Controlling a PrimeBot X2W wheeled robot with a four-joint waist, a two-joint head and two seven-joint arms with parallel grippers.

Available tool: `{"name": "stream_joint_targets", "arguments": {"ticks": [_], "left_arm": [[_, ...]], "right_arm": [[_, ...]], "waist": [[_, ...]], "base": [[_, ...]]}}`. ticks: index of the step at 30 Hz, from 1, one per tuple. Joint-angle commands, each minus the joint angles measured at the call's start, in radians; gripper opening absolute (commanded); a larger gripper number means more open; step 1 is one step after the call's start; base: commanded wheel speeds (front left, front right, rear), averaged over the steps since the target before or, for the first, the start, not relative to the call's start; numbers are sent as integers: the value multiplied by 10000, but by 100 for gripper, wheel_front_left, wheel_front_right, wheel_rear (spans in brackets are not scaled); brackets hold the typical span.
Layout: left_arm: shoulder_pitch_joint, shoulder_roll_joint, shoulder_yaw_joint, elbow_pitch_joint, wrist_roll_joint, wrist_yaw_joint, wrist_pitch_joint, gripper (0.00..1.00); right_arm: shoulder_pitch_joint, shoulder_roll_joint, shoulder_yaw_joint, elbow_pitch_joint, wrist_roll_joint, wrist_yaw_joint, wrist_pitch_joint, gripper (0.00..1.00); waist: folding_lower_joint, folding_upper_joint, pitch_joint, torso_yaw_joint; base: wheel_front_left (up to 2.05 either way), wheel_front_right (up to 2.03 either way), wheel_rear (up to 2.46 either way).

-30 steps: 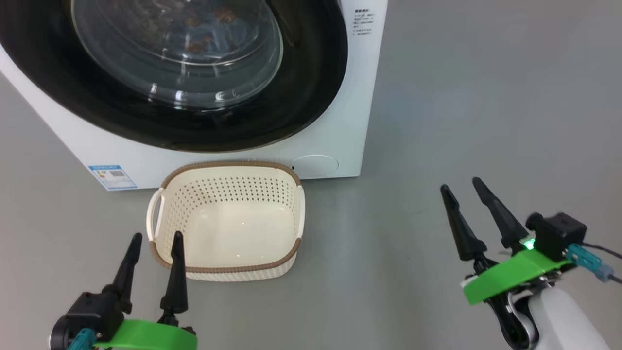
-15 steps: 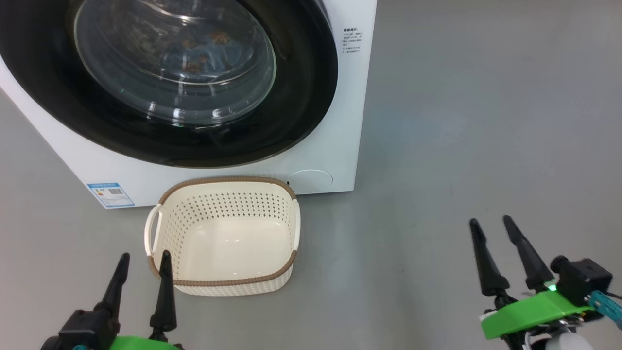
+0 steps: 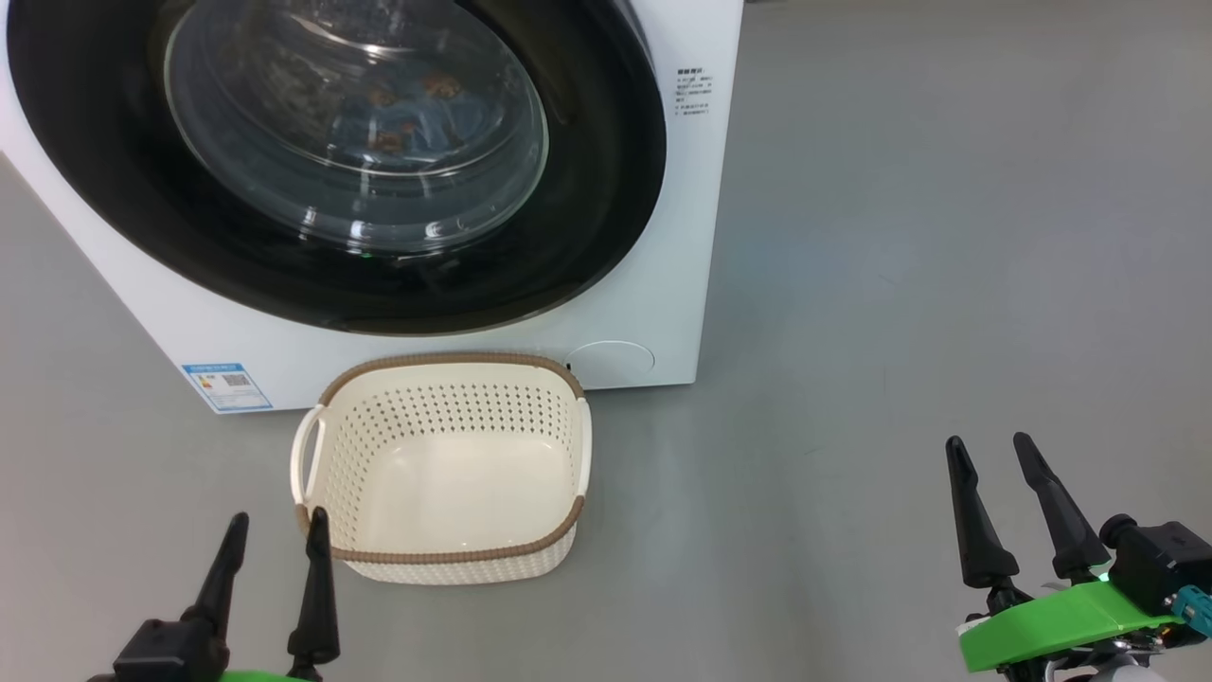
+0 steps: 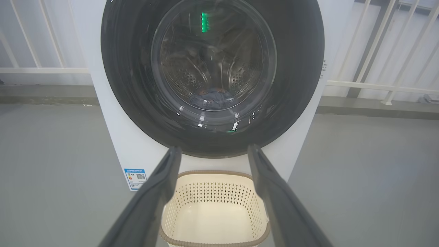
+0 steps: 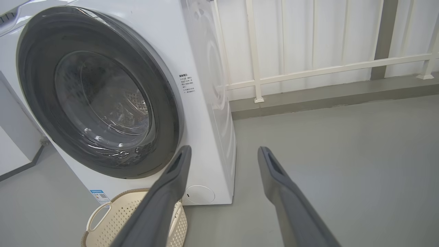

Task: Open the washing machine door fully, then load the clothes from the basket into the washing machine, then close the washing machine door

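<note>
The large white boxy washing machine (image 3: 653, 284) has a glossy black round door (image 3: 606, 189) with a clear glass window; blue clothes (image 3: 407, 118) with orange prints show through it. The small cream-white perforated plastic basket (image 3: 445, 417) has a brown woven-look rim.

Smooth grey floor (image 3: 928, 237) runs back to a low grey kerb (image 5: 325, 94). Above the kerb, a white railing (image 5: 325, 68) stands before a pale wall (image 5: 301, 31). The light is soft and even.
</note>
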State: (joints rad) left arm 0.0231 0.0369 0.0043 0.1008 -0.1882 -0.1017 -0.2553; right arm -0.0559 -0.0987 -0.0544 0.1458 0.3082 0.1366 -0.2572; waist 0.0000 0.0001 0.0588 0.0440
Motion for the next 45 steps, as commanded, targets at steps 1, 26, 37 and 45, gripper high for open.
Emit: {"name": "stream_joint_targets", "arguments": {"ticks": [1, 26, 37, 45], "left_arm": [[-54, 133, 326, -178, 97, 9, -65, 100], [248, -121, -36, 462, -28, -6, 16, 0], [118, -98, 64, 550, -1278, -31, 340, 0], [10, -82, 136, 616, -2186, -49, 574, 0]], "right_arm": [[64, -36, 177, -285, -91, -59, -45, 100], [414, 274, -39, 443, -227, 2, 16, 0], [345, 293, -86, 483, 940, -4, 340, 0], [274, 306, -123, 524, 1787, -7, 577, 0]], "waist": [[0, -1, -41, 20], [0, -1, -174, 75], [2, -1, -215, 30], [1, -1, -233, -3]], "base": [[0, 0, 0], [0, 0, 0], [0, 0, 0], [0, 0, 0]]}}
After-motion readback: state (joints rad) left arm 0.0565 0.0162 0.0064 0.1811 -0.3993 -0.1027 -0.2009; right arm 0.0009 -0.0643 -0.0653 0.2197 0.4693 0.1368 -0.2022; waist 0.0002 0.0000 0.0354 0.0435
